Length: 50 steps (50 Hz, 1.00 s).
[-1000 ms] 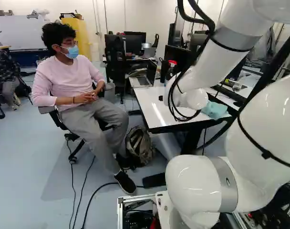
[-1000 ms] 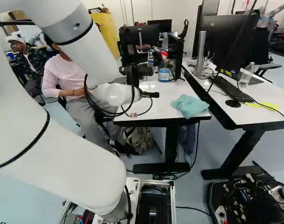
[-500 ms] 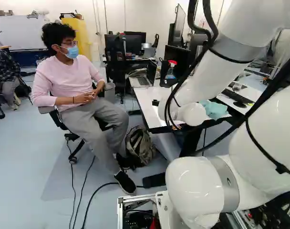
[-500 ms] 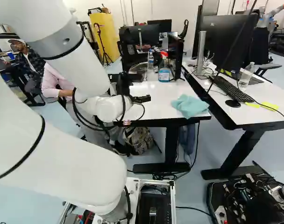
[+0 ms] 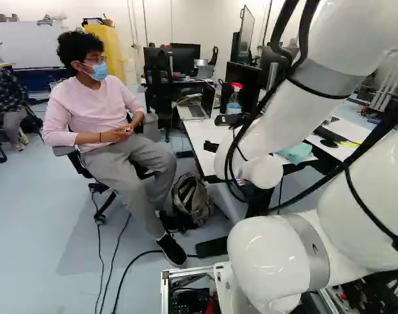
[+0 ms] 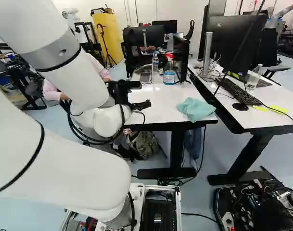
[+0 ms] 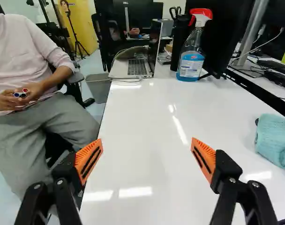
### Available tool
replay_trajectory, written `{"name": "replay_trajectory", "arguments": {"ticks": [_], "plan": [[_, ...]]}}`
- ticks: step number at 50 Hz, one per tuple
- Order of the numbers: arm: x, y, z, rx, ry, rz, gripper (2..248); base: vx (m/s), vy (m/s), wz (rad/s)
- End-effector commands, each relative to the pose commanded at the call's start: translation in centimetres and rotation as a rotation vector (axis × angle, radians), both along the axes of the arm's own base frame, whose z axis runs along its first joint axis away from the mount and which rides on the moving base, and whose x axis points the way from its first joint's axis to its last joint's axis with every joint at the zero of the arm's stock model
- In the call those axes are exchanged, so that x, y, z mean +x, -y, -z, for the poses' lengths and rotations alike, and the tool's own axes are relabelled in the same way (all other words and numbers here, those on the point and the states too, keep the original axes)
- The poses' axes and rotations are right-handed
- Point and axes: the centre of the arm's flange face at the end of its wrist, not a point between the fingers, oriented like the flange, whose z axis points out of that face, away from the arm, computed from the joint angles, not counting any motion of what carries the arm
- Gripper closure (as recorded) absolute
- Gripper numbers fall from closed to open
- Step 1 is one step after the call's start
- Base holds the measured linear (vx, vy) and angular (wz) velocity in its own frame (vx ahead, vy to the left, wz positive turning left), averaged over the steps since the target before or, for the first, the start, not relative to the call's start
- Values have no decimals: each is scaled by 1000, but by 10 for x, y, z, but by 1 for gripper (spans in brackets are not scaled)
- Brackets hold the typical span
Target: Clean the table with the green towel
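Observation:
My gripper [image 6: 144, 94] hangs over the near left part of the white table [image 6: 161, 113] in the right base view. In the wrist view the gripper [image 7: 147, 149] is open, its orange pads wide apart with only bare tabletop showing between them. A crumpled pale blue-green towel [image 6: 195, 109] lies near the table's front right corner, apart from the gripper; the towel [image 7: 276, 140] shows off to one side of the fingers in the wrist view. Part of it is hidden by the arm in the left base view.
A spray bottle [image 7: 191, 49], a black bottle [image 7: 179, 44] and an open laptop [image 7: 131, 67] stand at the table's far end. A seated person [image 5: 101, 124] holds markers close beside the table. A second desk with keyboard [image 6: 240, 90] and monitor adjoins on the right.
The arm has swung leftward in the right base view, carrying the gripper farther from the towel. The two fingers now appear more spread out there. Base and towel have stayed put.

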Motion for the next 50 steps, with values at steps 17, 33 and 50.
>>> {"name": "replay_trajectory", "arguments": {"ticks": [17,33,50], "plan": [[-6,-4,3,0,14,-13,3,0,0,0],[-7,-4,3,0,15,-14,3,0,0,0],[-7,-4,3,0,15,-14,3,0,0,0]]}}
